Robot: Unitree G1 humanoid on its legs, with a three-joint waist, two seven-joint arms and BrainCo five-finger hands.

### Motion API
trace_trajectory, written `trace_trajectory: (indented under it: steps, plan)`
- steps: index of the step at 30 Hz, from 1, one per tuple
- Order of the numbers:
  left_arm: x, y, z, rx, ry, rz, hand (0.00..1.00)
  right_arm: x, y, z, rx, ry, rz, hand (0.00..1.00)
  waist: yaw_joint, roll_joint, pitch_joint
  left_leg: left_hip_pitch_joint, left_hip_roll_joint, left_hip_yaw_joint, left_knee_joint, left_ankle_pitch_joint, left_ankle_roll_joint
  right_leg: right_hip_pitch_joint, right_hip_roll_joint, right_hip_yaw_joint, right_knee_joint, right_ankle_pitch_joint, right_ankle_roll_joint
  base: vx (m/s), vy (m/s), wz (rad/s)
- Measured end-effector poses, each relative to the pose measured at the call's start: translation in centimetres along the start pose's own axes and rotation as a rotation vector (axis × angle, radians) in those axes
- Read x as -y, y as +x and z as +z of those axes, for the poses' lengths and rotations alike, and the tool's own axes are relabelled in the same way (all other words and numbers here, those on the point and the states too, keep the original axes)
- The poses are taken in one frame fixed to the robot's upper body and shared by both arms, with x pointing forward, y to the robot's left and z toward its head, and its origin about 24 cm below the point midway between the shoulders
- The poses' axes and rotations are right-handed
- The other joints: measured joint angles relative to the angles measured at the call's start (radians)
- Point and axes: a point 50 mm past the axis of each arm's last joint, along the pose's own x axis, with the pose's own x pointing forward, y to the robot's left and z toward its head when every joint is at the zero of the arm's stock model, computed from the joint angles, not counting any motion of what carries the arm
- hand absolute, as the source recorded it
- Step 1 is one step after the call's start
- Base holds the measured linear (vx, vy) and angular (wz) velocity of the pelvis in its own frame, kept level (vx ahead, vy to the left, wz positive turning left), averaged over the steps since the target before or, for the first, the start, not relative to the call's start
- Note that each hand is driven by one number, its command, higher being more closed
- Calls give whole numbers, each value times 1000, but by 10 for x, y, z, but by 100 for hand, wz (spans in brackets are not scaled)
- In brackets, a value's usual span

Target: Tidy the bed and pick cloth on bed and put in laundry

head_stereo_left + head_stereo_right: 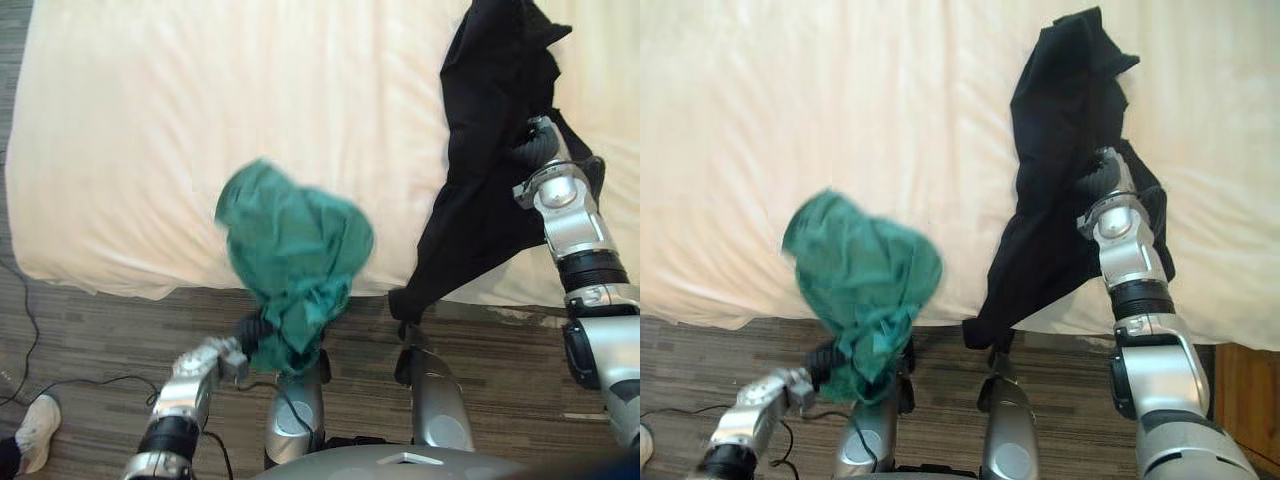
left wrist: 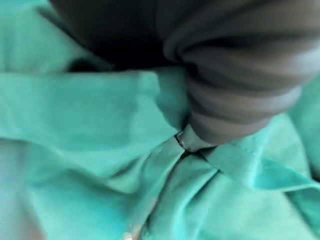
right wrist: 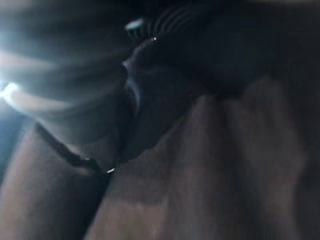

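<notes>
Holding up a bunched green cloth (image 1: pixel 295 250) on the left hand (image 1: pixel 252 328), just off the near edge of the cream bed (image 1: pixel 150 120); holding a black garment (image 1: pixel 490 90) on the right hand (image 1: pixel 533 148), above that bed. Cannot tell the right grip: buried in fabric

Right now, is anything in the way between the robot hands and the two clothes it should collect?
Nothing visible. The green cloth is bunched over the left robot hand. The black cloth hangs against the right robot hand, trailing over the edge of the bed.
</notes>
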Motion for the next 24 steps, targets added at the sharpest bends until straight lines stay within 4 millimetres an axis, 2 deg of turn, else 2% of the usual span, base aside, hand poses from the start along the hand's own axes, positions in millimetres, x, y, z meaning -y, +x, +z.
trace_trajectory:
  steps: [2, 4, 7, 9, 11, 13, 14, 16, 20, 21, 22, 23, 24]
  plan:
    - [3, 2, -4, 4, -23, 36, 100, -13, -10, -11, -10, 102, 16, 100, 0, 0, 0, 36, 4, 15, -1, -8, -8, 34, 6, 6, -11, 0, 0, 102, -5, -19]
    - [4, 3, -4, 10, -31, 83, 100, -39, -32, -28, -19, 198, 60, 100, -5, -5, -11, 85, 13, 29, 0, -28, -13, 77, 17, 17, -24, -3, -3, 98, -7, -25]
    - [5, 3, -12, -15, -59, 128, 100, -72, -64, -51, -62, 265, 130, 100, -18, -12, -57, 122, 19, 48, 3, -50, -15, 112, 24, 23, -37, -11, -1, 96, -4, -19]
    - [7, 2, -18, -36, -78, 141, 100, -83, -77, -62, -97, 272, 160, 100, -33, -11, -80, 150, 20, 50, 4, -61, -17, 139, 25, 24, -38, -22, -1, 98, 2, -6]
    - [10, 1, -31, -76, -115, 144, 100, -98, -97, -80, -165, 281, 216, 100, -35, -10, -121, 187, 22, 57, 7, -79, -19, 175, 26, 27, -39, -35, 5, 106, 4, -10]
    - [15, -8, -59, -147, -175, 159, 100, -118, -132, -107, -273, 278, 324, 100, -39, -9, -198, 231, 26, 75, 22, -111, -22, 216, 28, 38, -40, -51, 13, 125, 4, -16]
    - [16, -9, -62, -156, -182, 162, 100, -120, -136, -110, -287, 281, 334, 100, -41, -9, -207, 236, 26, 76, 22, -113, -22, 221, 28, 39, -40, -54, 15, 113, 5, -13]
    - [19, -14, -83, -204, -225, 196, 100, -133, -164, -131, -386, 298, 414, 100, -53, -3, -256, 288, 27, 86, 20, -132, -26, 269, 28, 42, -41, -68, 18, 81, 10, -6]
    - [23, -17, -104, -252, -282, 248, 100, -147, -200, -150, -482, 335, 529, 100, -58, 11, -306, 357, 31, 122, 15, -152, -33, 321, 30, 50, -43, -80, 27, 37, 10, -18]
    - [24, -18, -108, -253, -304, 268, 100, -150, -211, -155, -510, 379, 558, 100, -58, 4, -316, 375, 33, 131, 10, -153, -34, 338, 31, 50, -47, -83, 27, -40, -12, -8]
    - [23, -20, -112, -259, -326, 284, 100, -153, -224, -161, -548, 437, 586, 100, -58, 11, -325, 389, 34, 137, -1, -152, -35, 344, 33, 49, -47, -84, 27, -40, -12, -5]
    - [25, -19, -114, -259, -337, 287, 100, -155, -230, -163, -568, 466, 598, 100, -59, 7, -328, 391, 35, 138, -2, -152, -35, 349, 33, 48, -48, -86, 28, -41, -27, -2]
    - [26, -20, -117, -254, -356, 302, 100, -159, -245, -168, -617, 532, 623, 100, -58, 7, -335, 400, 37, 144, -5, -151, -36, 355, 34, 46, -48, -88, 27, 0, 0, 0]
